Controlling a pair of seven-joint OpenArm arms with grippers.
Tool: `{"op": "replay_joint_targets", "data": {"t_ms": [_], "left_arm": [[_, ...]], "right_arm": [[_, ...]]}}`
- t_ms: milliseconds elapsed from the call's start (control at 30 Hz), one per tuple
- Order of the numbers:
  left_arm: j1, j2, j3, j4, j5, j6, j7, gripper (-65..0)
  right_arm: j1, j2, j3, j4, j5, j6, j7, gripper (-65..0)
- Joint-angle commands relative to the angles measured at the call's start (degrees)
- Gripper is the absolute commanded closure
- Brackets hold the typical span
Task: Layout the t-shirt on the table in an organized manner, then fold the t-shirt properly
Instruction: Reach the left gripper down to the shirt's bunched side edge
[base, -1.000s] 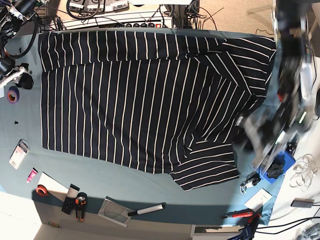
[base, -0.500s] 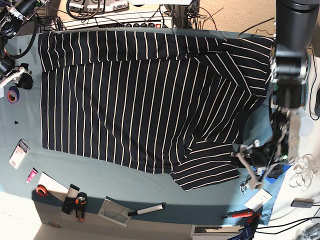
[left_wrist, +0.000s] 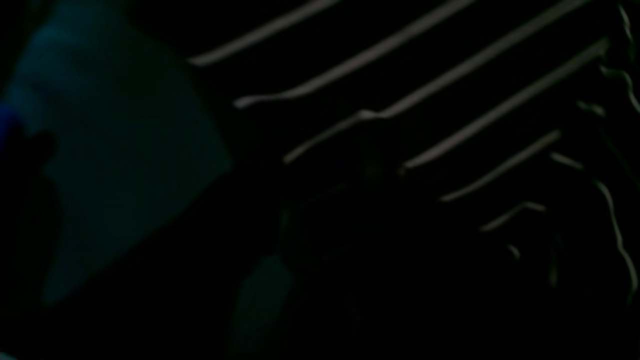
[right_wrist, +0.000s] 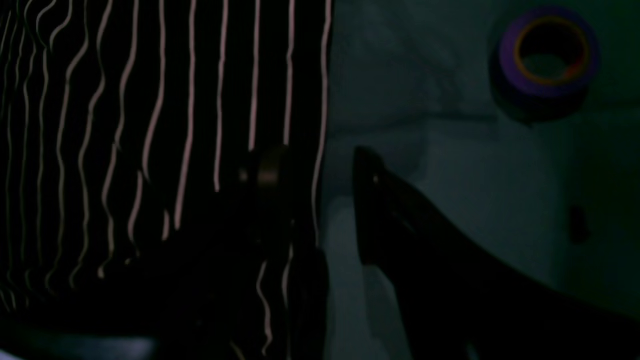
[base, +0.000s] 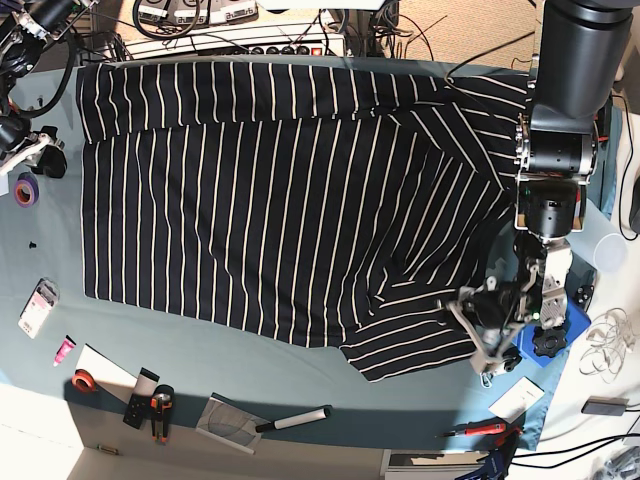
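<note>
The t-shirt (base: 280, 200), dark with thin white stripes, lies spread flat over the teal table (base: 250, 360). Its lower right sleeve (base: 415, 335) sticks out from the body toward the front right. My left gripper (base: 472, 325) sits low at that sleeve's outer edge; the left wrist view is almost black, showing only striped cloth (left_wrist: 450, 100) and a patch of table (left_wrist: 125, 150), so its jaws cannot be made out. My right gripper (base: 40, 160) hovers off the shirt's left edge. In the right wrist view its fingers (right_wrist: 380, 200) stand apart and open, with the shirt's hem (right_wrist: 320, 125) seen between them.
A purple tape roll (base: 25, 188) lies beside the right gripper, also seen as the tape roll (right_wrist: 547, 52). Along the front edge are a red tape roll (base: 84, 381), pliers (base: 160, 410), a white tube (base: 295, 420) and a red screwdriver (base: 480, 430). A blue box (base: 550, 335) sits at the right.
The left arm has swung in and come down, bringing its gripper leftward onto the edge of the lower right sleeve. The right arm and the shirt have stayed put.
</note>
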Motion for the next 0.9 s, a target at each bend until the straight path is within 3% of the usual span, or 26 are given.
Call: {"op": "replay_joint_targets", "data": {"t_ms": [0, 33, 133, 233, 367, 467, 667, 867], "left_arm": [[-1.92, -0.28, -0.13, 0.70, -0.83, -1.09, -0.85, -5.8], [-1.95, -0.28, -0.13, 0.70, -1.40, -2.03, -0.81, 0.0], [-2.12, -0.31, -0.13, 1.46, -1.42, -4.33, 0.46, 0.0], [-2.12, -0.46, -0.31, 4.20, -2.75, -3.69, 4.94, 0.0], [-2.10, -0.96, -4.44, 9.57, -12.04, -4.57, 14.80, 0.0], [-2.10, -1.60, -9.84, 13.88, -19.91, -8.63, 23.76, 0.0], [-2.08, -2.56, -20.50, 18.56, -34.01, -11.85, 39.76, 0.0], [-2.05, -4.15, -22.34, 18.82, -37.24, -11.87, 41.51, 0.0]], "right_arm": [[0.33, 1.49, 0.37, 0.81, 0.94, 0.06, 1.07, -20.6], [0.33, 1.49, 0.37, 0.81, 0.92, 0.06, 1.05, -20.6], [0.35, 1.51, 0.37, 0.81, 0.92, 0.06, 1.60, -20.6], [0.37, 1.53, 0.37, 0.81, 0.85, 0.06, 6.80, -20.6], [3.08, 1.57, 0.28, 0.68, -4.37, 0.06, 8.83, -20.4], [6.62, 1.64, -0.79, -0.24, -9.33, 0.06, 8.83, -20.3], [15.26, 1.66, -8.85, -8.17, -14.93, 0.06, 11.74, -19.5], [25.09, 1.66, -17.68, -22.73, -28.96, -7.80, 23.45, -19.5]]}}
